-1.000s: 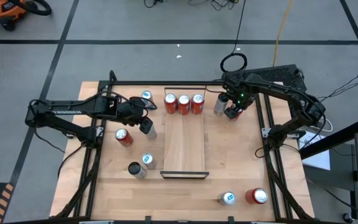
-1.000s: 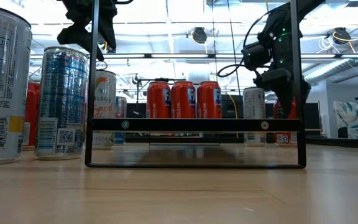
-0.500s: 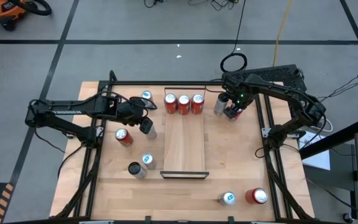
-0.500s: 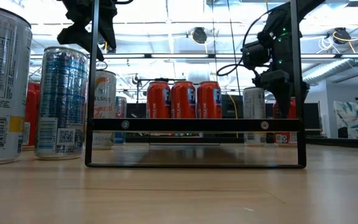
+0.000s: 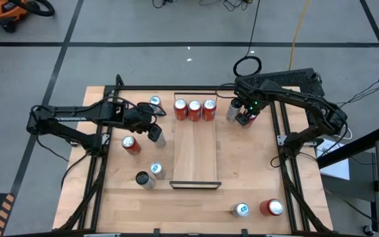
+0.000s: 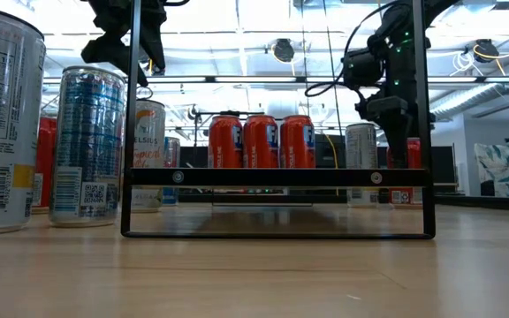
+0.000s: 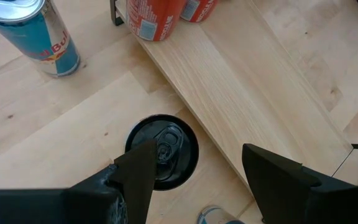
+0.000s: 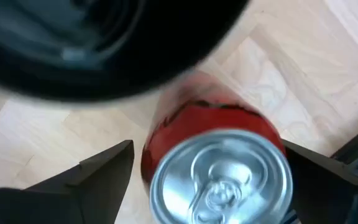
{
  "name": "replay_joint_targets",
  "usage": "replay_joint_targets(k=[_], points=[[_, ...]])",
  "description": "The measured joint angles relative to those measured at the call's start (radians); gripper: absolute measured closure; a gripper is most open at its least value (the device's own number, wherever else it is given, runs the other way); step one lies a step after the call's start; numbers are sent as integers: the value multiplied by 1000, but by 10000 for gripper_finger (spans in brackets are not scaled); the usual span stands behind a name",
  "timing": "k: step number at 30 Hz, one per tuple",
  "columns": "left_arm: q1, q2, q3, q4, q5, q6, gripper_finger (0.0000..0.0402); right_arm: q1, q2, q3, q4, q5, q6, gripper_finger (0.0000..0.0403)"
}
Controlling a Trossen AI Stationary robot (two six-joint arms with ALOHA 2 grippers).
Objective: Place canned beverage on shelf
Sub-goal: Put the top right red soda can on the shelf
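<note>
Three red cans (image 5: pixel 194 109) lined up at shelf (image 5: pixel 195 155) far end. Right gripper (image 5: pixel 246 118) over red can (image 5: pixel 243 121) on bench beside shelf, jaws wide, not yet gripping. Left gripper (image 5: pixel 155 133) part-open, empty, hovering over black can (image 7: pixel 162 151). Plenty left.

Three cans (image 5: pixel 194 109) stand on the shelf's (image 5: pixel 195 155) far end.

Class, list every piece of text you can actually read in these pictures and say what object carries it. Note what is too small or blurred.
"ELSIUS": on the white can, low view; first letter hidden.
"US.": top of the big near can, low view.
Large "F": on each red can on the shelf.
Nutrition panels, QR-code can, blue-silver can's lettering: too small or partial.
</note>
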Motion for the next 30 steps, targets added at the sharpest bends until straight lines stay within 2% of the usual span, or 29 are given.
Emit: replay_joint_targets(k=[13, 24, 30], points=[[0, 0, 0, 0, 0, 0, 159, 0, 0, 0, 12, -15, -7, 51], [0, 0, 0, 4, 0, -1, 159, 0, 0, 3, -10, -34, 16, 138], [0, 0, 0, 4, 0, -2, 159, 7, -28, -1, -54, -139, 55, 136]])
